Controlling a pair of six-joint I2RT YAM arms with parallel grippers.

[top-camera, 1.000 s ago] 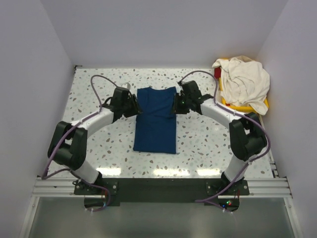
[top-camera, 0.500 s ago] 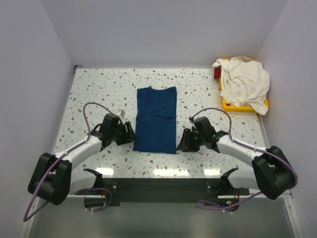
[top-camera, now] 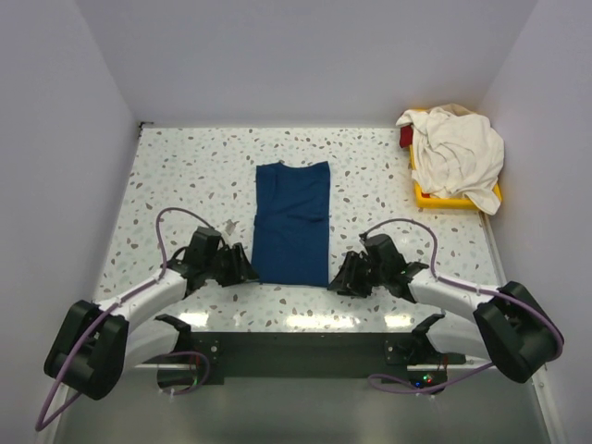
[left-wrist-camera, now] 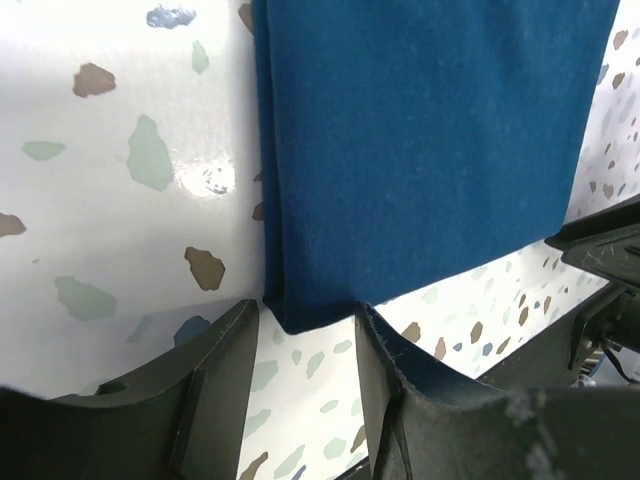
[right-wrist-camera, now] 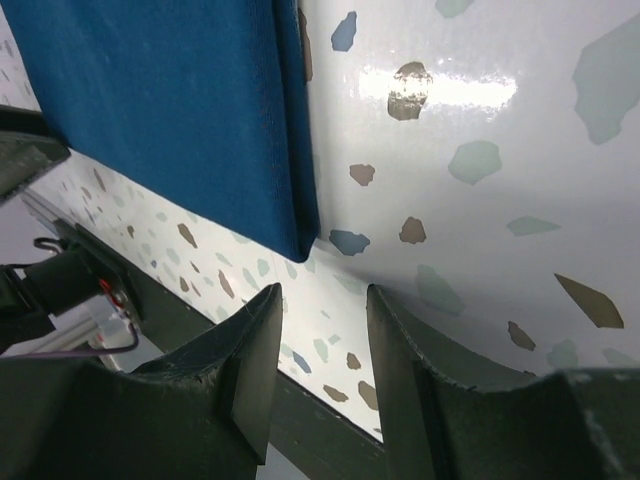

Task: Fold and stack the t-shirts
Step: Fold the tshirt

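At the worktop's middle: navy t-shirt [top-camera: 292, 222], folded lengthwise into a strip, cross-fold judged outstanding. Left pincer [left-wrist-camera: 305, 320] and right pincer [right-wrist-camera: 322, 300] are held parted, empty, at its near corners. Cream t-shirt [top-camera: 456, 153] is heaped unfolded, far right corner.

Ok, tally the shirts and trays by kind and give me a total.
T-shirts: at least 3, the navy t-shirt folded flat, the cream t-shirt bundled up and a red one showing under it
Trays: 1, the yellow tray
Total: at least 4
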